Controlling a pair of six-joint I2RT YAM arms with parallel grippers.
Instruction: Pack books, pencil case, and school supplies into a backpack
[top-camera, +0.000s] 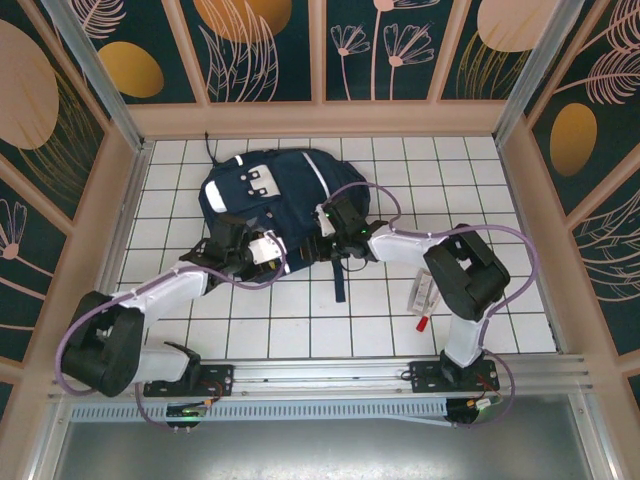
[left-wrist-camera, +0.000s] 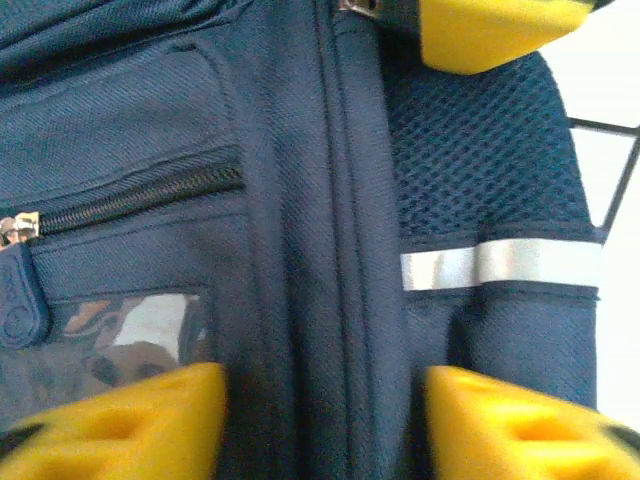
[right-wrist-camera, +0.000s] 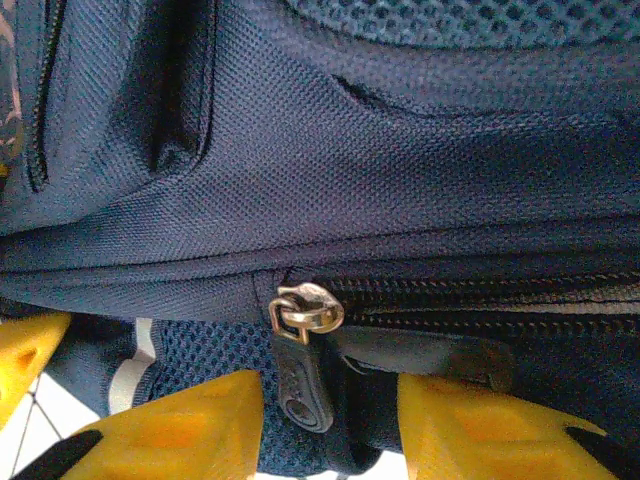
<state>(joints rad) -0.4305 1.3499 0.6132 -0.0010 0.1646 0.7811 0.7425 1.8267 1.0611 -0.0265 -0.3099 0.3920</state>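
Note:
The navy backpack (top-camera: 270, 190) lies flat on the white tiled table, white-grey patch up. My left gripper (top-camera: 262, 250) is at its near edge, open, its yellow fingers (left-wrist-camera: 130, 425) on either side of a fabric seam (left-wrist-camera: 325, 300) next to the pale reflective stripe (left-wrist-camera: 500, 262). My right gripper (top-camera: 335, 228) is at the near right edge, open. A metal zip slider (right-wrist-camera: 305, 310) and its dark pull tab (right-wrist-camera: 300, 380) hang between its fingers (right-wrist-camera: 470, 425), which do not pinch the tab. A red-and-white pen (top-camera: 424, 318) and a whitish packet (top-camera: 421, 288) lie on the tiles. The books and pencil case are out of view.
A dark strap (top-camera: 340, 280) trails from the backpack toward the near edge. Wooden walls (top-camera: 120, 200) enclose the table on three sides. My right arm's elbow (top-camera: 465, 275) stands just right of the pen and packet. A finger of the right gripper (left-wrist-camera: 490, 30) shows in the left wrist view.

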